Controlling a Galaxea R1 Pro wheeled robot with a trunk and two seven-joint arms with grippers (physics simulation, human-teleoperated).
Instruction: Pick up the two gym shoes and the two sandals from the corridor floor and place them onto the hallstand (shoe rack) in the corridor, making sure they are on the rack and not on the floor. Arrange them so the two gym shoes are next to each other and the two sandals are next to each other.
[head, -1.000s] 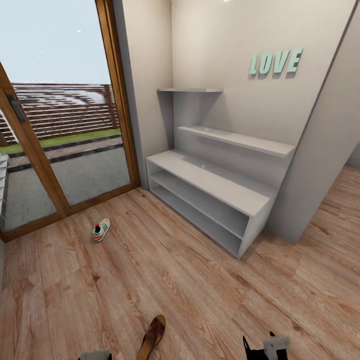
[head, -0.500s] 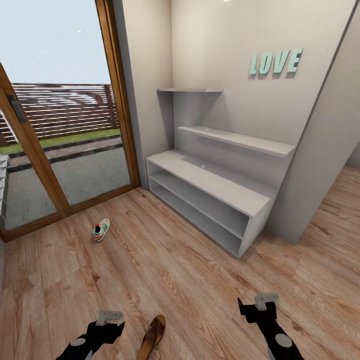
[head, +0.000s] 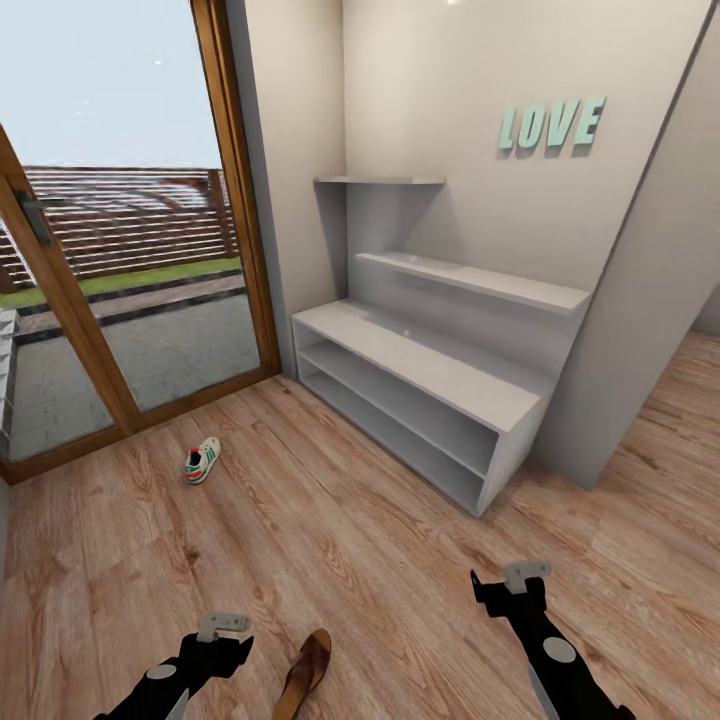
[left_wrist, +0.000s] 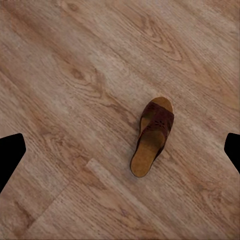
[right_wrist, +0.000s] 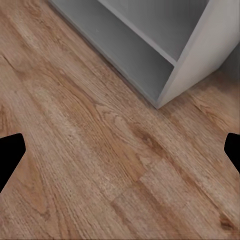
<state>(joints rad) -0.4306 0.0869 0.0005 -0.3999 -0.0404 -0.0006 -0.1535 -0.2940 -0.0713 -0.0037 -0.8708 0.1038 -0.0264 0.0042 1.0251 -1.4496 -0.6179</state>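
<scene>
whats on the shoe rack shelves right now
Nothing shows on the hallstand: bench top and wall shelves look bare. The back of its two open shelves is hidden from the head view.

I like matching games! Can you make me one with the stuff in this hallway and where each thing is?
Things:
1. trainer
2. sandal
3. LOVE letters
4. shoe rack

Places:
A. up on the wall
B. on the floor near the glass door
C. against the wall, nothing on it
D. on the floor beside the left gripper

Pairs: 1-B, 2-D, 3-A, 4-C
</scene>
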